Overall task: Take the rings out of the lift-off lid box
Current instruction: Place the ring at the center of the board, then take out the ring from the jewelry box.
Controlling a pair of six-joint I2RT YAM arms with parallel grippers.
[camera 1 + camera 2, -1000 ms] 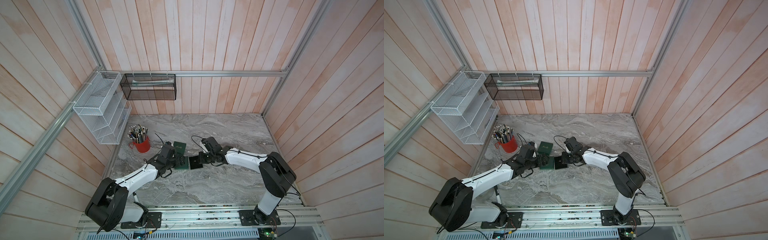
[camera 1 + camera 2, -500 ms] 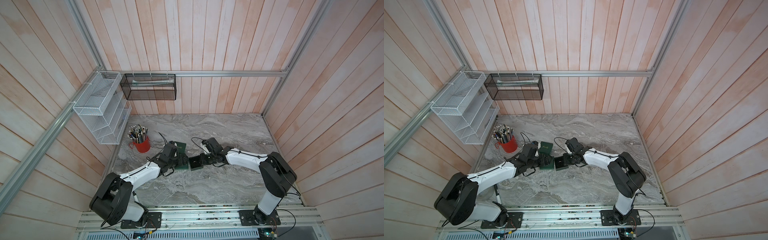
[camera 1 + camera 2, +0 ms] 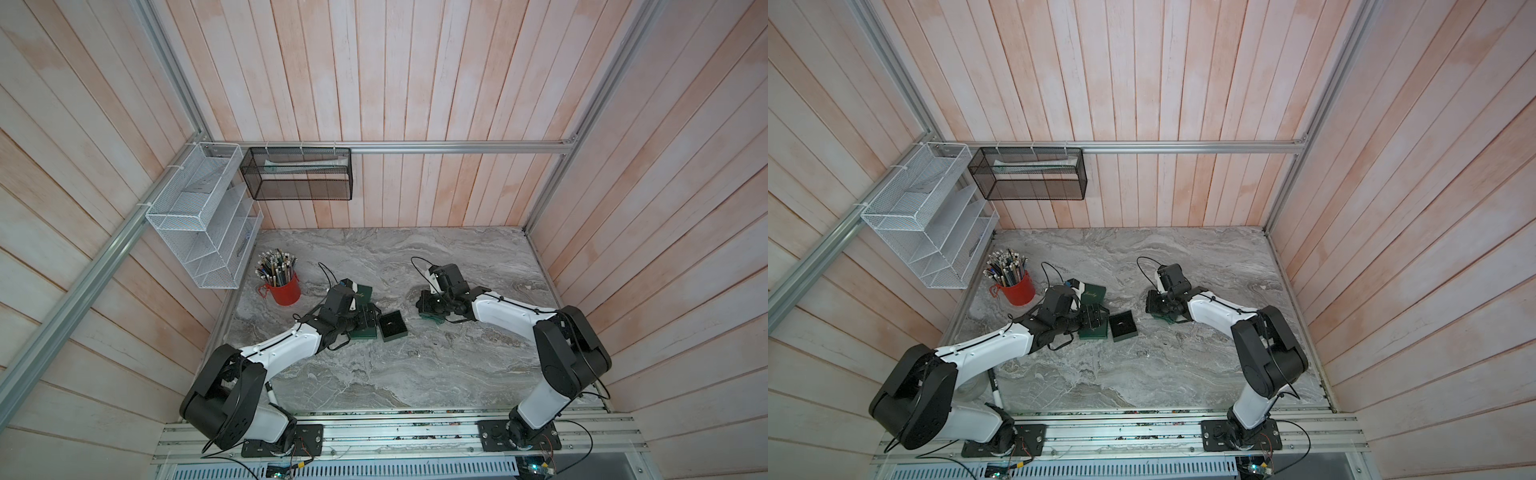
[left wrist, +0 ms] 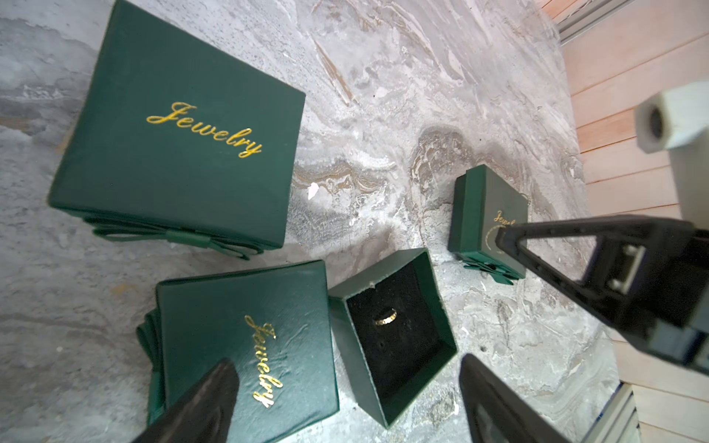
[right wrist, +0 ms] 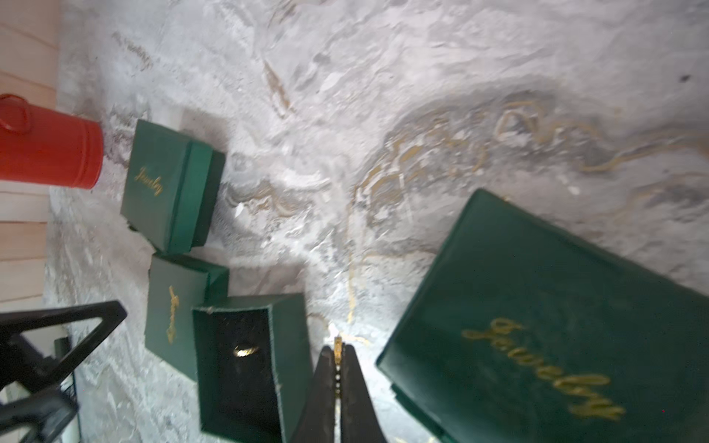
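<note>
The lift-off lid box point(image 4: 435, 291) stands open, small and green with a black lining, and one gold ring point(image 4: 385, 318) lies in it. In a top view the same box point(image 3: 397, 336) sits mid-table. Its lid point(image 5: 556, 307) lies to the right, gold "Jewelry" face up. My right gripper point(image 5: 337, 354) hovers between box and lid, shut on a second ring point(image 5: 338, 345) that pokes out past the tips. Just left of the box, my left gripper point(image 4: 347, 368) is open and low, one finger point(image 4: 215, 399) over a closed green box point(image 4: 245, 326), the other finger point(image 4: 491, 402) beyond the open box.
A larger closed green box point(image 4: 180, 153) lies behind the left gripper. A red cup of pens point(image 3: 284, 286) stands at the left, near the wall. A small white scrap point(image 4: 312, 190) lies on the marble. White wire shelves point(image 3: 199, 216) and a black mesh basket point(image 3: 299, 174) hang on the walls.
My right gripper has drawn back to the right, off the open box and over to the lid. The left gripper has edged towards the open box.
</note>
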